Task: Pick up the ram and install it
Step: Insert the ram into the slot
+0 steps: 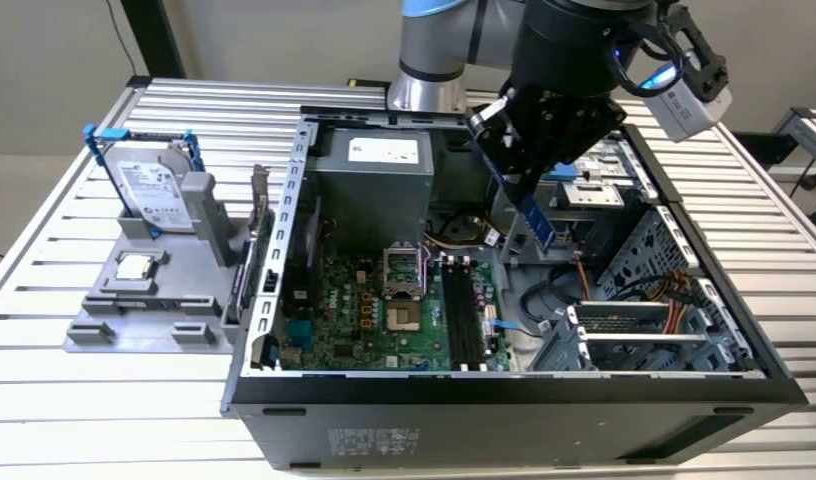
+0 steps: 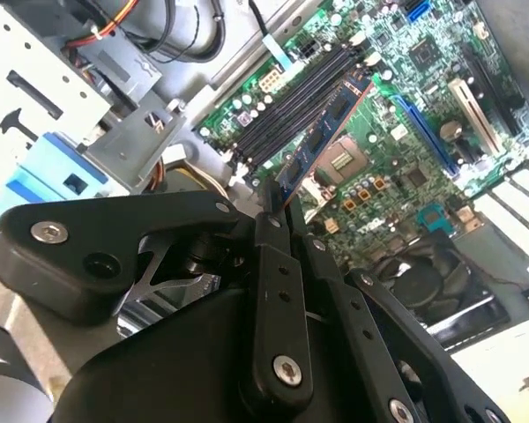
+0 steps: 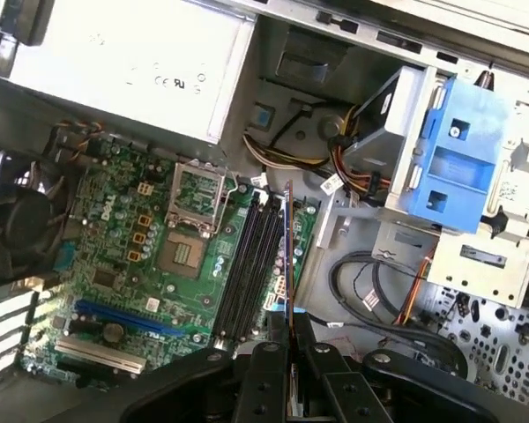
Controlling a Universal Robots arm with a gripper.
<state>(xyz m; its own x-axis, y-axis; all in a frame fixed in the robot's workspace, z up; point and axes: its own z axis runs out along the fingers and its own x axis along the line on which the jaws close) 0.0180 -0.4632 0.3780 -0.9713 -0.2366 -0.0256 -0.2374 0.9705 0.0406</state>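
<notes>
We see the big open computer box (image 1: 515, 400) sitting under our gripper (image 1: 512, 180). Inside it, below the gripper, lies the green board (image 1: 361, 310) with its long black slots (image 1: 464, 310). Our gripper's two fingers (image 2: 271, 264) squeeze tight on one end of the ram (image 1: 539, 215). The ram sticks out from the fingertips, slanted, up in the air over the slots.

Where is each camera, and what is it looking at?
Exterior view: stands off the arm, looking down into the open computer case; shows the arm and gripper.
First wrist view: rides on the wrist, looking past the gripper at the motherboard.
Second wrist view: on the wrist, seeing the gripper and motherboard from another side.
All three share the ram, clamped in the gripper.
</notes>
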